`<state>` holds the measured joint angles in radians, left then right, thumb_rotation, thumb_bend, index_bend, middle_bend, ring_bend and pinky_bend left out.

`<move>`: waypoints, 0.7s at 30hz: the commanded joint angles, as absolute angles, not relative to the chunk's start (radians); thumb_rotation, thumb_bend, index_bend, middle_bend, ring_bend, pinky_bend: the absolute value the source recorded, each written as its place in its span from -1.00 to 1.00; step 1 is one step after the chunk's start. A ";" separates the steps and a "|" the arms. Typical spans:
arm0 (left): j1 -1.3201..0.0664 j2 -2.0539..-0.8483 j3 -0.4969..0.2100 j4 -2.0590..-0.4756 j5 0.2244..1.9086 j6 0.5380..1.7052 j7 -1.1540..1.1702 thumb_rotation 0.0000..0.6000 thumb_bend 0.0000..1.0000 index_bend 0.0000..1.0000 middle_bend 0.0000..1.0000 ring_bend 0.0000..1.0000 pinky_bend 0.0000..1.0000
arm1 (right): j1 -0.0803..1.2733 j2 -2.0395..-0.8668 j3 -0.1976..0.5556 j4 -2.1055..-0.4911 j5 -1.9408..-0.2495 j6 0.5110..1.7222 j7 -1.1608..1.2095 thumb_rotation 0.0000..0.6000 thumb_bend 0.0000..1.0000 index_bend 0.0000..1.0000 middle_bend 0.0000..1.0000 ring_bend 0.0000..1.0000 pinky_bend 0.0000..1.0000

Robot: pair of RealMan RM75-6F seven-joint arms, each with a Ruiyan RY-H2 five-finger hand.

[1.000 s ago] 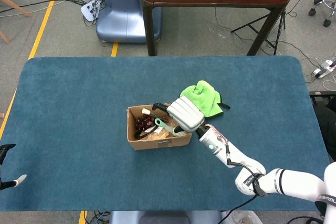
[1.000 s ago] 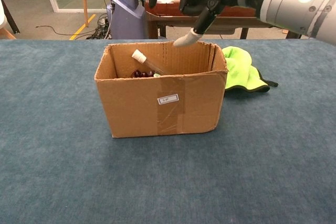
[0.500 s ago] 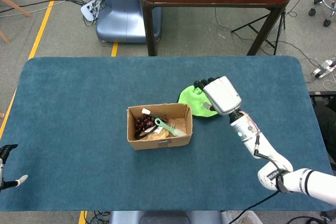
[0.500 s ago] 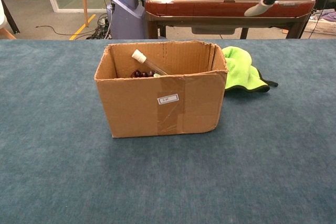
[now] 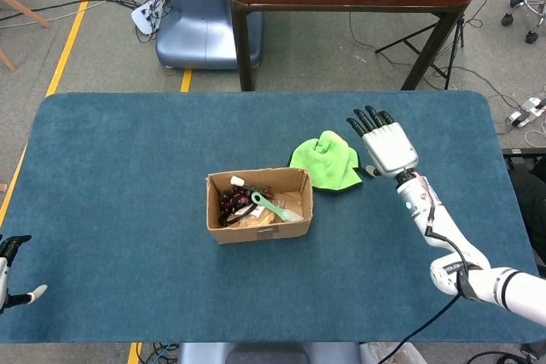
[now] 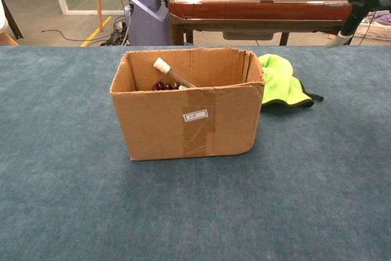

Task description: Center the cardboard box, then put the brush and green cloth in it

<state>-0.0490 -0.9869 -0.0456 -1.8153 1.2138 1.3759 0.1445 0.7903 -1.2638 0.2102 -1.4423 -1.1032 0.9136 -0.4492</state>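
Beside the green cloth (image 5: pixel 325 160), the right hand (image 5: pixel 388 144) has drawn rightward — empty, fingers spread — brush (image 5: pixel 271 205) lying in the cardboard box (image 5: pixel 256 231).

Bare table (image 5: pixel 128 168) surrounds the cardboard box (image 5: pixel 258 206) — only the green cloth (image 5: pixel 325 160) crowds its far-right corner.

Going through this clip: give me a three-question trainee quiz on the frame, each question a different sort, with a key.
1. True or false: the green cloth lies inside the cardboard box.
2. Multiple choice: the right hand is A) holding the cloth, B) open and empty beside the cloth, C) inside the box.
3. Fill in: the green-handled brush lies in the ____.

Key: 1 false, the cloth is on the table next to the box; 2 B; 3 box.
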 commanded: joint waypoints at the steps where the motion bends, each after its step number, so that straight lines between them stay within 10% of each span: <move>1: -0.049 -0.985 -0.046 -1.816 1.215 1.376 0.141 1.00 -0.78 -0.63 -0.67 -0.92 -0.54 | 0.807 -1.329 0.182 -1.350 -1.102 0.864 -0.424 1.00 -1.00 -0.88 -0.97 -1.00 -0.73; 21: -0.046 -0.976 -0.044 -1.818 1.218 1.376 0.124 1.00 -0.78 -0.63 -0.67 -0.91 -0.54 | 0.908 -1.650 0.185 -0.894 -1.093 0.661 -0.250 1.00 -1.00 -0.88 -0.93 -1.00 -0.75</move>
<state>-0.0462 -0.9765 -0.0437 -1.8180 1.2179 1.3760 0.1239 0.8959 -1.6211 0.1770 -0.9277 -1.0818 0.6702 -0.2731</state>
